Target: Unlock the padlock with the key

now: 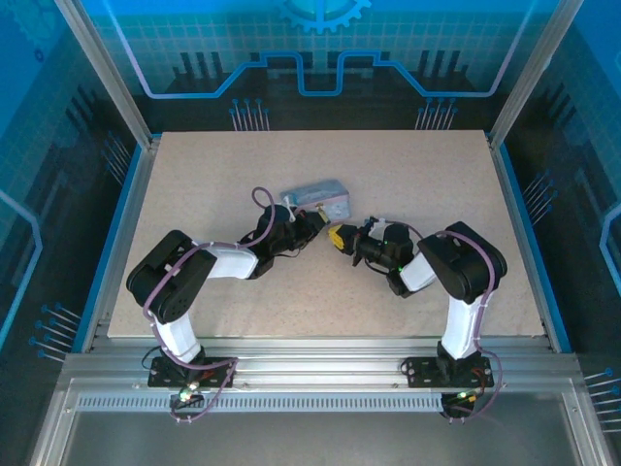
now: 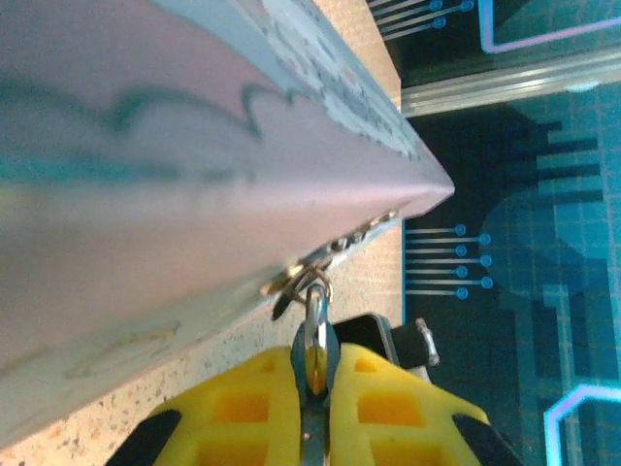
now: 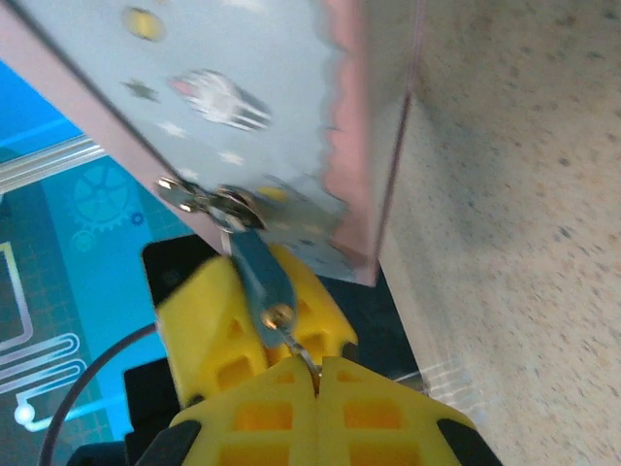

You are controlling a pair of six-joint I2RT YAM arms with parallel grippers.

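- Right hand (image 3: 317, 365): yellow ribbed fingers pressed together, pinching a thin sliver of bright metal that I take to be the small silver key (image 3: 295, 344). It sits just off the near corner of the tin.
- The key's far end meets the lower end of the small dark blue-grey metal padlock (image 3: 257, 277). I cannot tell whether it is seated in the keyway or only touching the face.
- Left hand (image 2: 315, 357): yellow fingers closed on the padlock body, one on each side, with the body seen edge-on between them. It is also just beside the tin's near face, tip to tip with the right hand.
- The padlock hangs at the tin's near edge. Its silver wire shackle (image 2: 315, 296) loops through the small metal hasp (image 3: 209, 199) fixed to the tin. The shackle looks closed, so the lock reads as not yet opened.
- The pale blue, cartoon-printed rectangular tin (image 1: 312, 197) lies on the speckled beige bench (image 1: 291, 291), just behind both hands.
- Step in hand (judgement): key insertion or alignment, with the left hand bracing the lock.
- Next move (judgement):
  - Keep the left grip firm so the body cannot swing on the hasp.
  - Push the key along the padlock's long axis until it bottoms out.
  - Rotate the right wrist about that same axis.
- Risks (judgement):
  - The pinch on so thin a key could slip under torque.
  - Any off-axis push will drag the tin across the bench.
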